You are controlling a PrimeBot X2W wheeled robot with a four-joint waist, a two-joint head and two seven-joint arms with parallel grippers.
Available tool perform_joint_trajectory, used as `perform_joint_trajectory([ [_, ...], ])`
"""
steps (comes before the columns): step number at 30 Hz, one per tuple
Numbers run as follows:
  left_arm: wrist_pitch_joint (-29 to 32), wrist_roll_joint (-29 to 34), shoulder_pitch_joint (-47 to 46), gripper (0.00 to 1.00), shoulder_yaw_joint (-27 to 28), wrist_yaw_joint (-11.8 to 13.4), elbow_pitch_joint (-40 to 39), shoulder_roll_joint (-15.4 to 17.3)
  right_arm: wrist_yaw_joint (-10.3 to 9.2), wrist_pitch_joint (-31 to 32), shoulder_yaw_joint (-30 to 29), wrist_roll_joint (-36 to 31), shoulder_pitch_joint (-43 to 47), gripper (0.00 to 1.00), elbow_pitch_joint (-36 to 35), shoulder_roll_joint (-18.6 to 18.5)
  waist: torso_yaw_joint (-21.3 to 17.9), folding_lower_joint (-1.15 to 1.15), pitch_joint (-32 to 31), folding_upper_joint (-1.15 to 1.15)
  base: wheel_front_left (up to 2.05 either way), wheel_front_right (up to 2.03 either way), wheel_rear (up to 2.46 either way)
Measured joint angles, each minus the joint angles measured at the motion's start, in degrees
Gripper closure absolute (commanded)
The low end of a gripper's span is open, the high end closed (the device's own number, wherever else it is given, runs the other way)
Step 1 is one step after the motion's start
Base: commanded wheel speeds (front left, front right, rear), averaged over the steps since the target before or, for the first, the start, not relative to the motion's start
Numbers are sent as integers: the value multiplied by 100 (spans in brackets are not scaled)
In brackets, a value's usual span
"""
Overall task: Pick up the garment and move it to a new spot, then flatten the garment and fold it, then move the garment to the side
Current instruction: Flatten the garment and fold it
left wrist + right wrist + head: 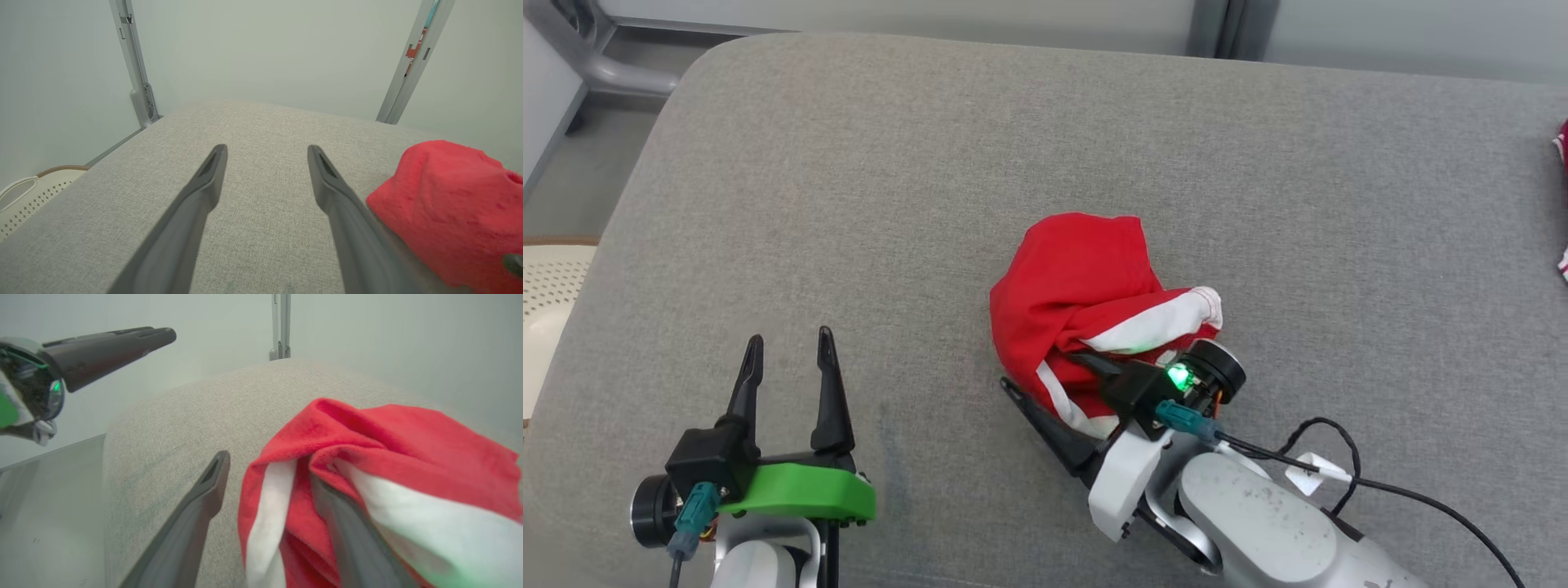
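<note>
The garment (1086, 286) is a red piece with white stripes, lying crumpled in a heap near the middle of the grey cushion (931, 163). My right gripper (1045, 371) is open at the heap's near edge. One finger is above bare cushion and the other is tucked into the folds, as the right wrist view shows with the garment (408, 457) around the right gripper (269, 467). My left gripper (791, 336) stands open and empty to the left, well apart from the cloth. In the left wrist view the left gripper (266, 151) has the garment (445, 204) at its right.
A white perforated basket (547, 302) sits off the cushion's left edge. Another red and white cloth (1561, 147) peeks in at the right edge. Grey metal posts (139, 81) stand behind the cushion. A black cable (1339, 465) trails over my right forearm.
</note>
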Motion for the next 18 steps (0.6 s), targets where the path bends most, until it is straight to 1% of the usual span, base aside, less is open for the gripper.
perform_joint_trajectory([
  [7, 0, 36, 13, 0, 105, -8, -8, -2, 0, 0, -745, -269, 683, 0, -905, -408, -278, 0, -94, 0, 0, 0, 0],
  [12, 0, 78, 82, 0, 214, -21, -44, -2, 0, 0, -1422, -378, 1123, 0, -1492, -733, -446, 0, -157, 0, 0, 0, 0],
  [15, 0, 86, 121, 0, 275, -31, -57, -1, 0, 0, -1848, -409, 1216, 0, -1705, -891, -528, 0, -183, 0, 0, 0, 0],
  [18, 0, 87, 124, 0, 269, -36, -60, -2, 0, 0, -2129, -446, 1210, 0, -1755, -1009, -570, 0, -205, 0, 0, 0, 0],
])
